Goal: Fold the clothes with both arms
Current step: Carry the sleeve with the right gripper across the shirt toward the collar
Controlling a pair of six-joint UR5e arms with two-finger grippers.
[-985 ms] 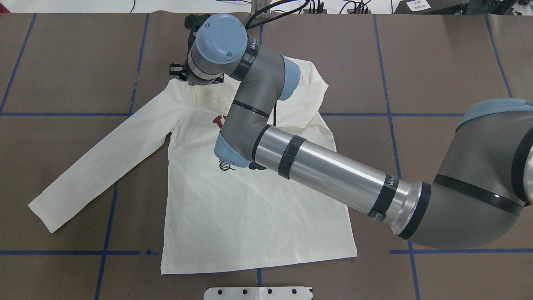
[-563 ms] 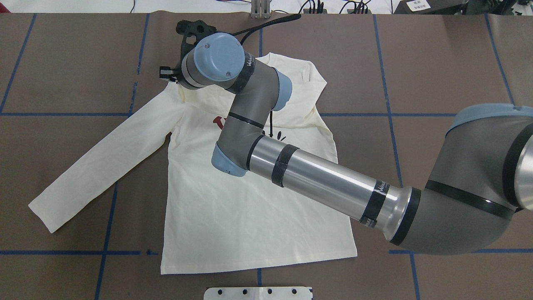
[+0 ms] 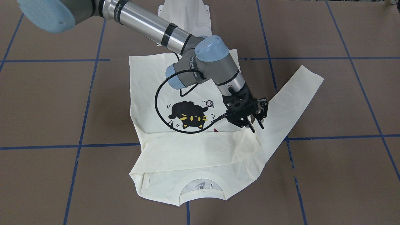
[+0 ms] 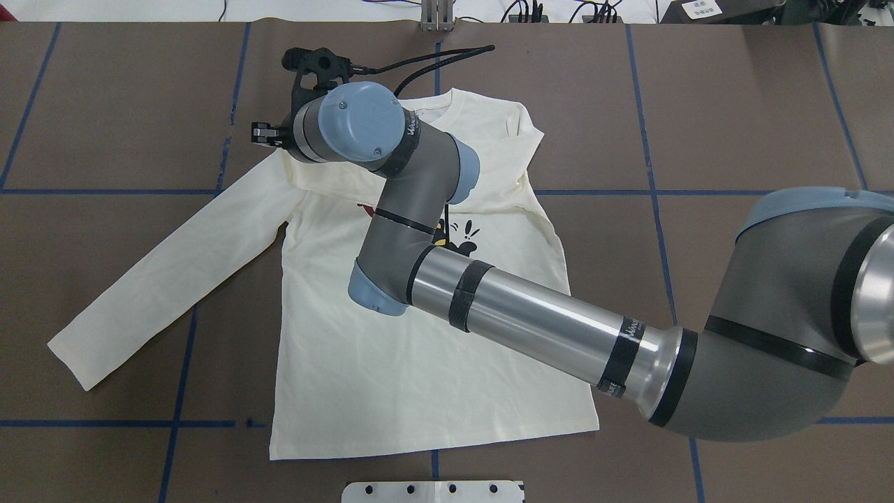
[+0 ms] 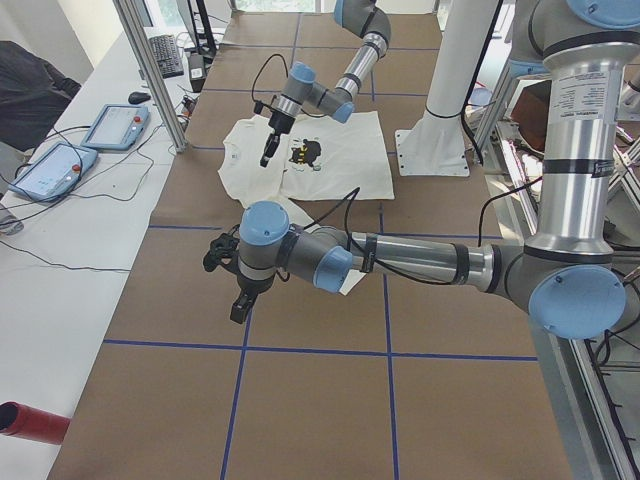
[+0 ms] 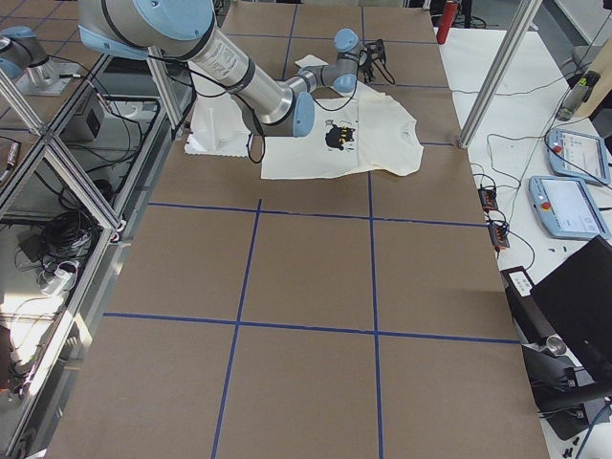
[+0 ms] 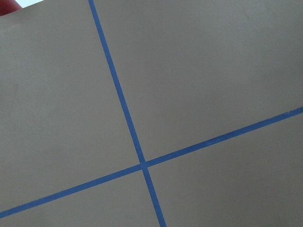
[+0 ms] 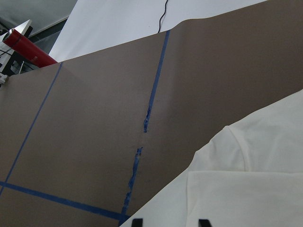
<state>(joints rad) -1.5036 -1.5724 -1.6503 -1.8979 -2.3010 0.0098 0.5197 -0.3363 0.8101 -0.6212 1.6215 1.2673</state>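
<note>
- A cream long-sleeved T-shirt (image 4: 419, 377) lies flat, print side up, in the middle of the table (image 4: 733, 105). Its hem is toward the robot and its collar (image 3: 201, 187) is toward the far side.
- One sleeve is folded (image 3: 203, 147) across the upper chest, making a smooth band just below the collar and hiding most of the red lettering. The black cat print (image 3: 187, 117) with yellow eyes shows below the band.
- The other sleeve (image 4: 160, 279) stretches out straight and slanted on the robot's left, with its cuff resting on bare table.
- The right arm reaches across the shirt. The right gripper (image 3: 256, 125) hangs at the shoulder where the outstretched sleeve joins the body. In the wrist view its black fingertips (image 8: 137, 221) stand spread apart with nothing pinched between them.
- The left gripper (image 5: 240, 308) hangs over bare table near the outstretched sleeve. Its camera sees only brown surface and crossing tape lines, and I cannot tell how its jaws stand.
- Open brown surface surrounds the shirt on every side. The hem lies near the white base plate (image 4: 433, 491).
- The table covering looks like matte brown paper, marked into large squares by blue tape (image 4: 656, 209), which is ragged in one stretch.
- The shirt fabric is soft and lightly creased. The arms are silver tube with grey joints and pale-blue caps, and a black cable (image 3: 159, 109) loops above the print.
</note>
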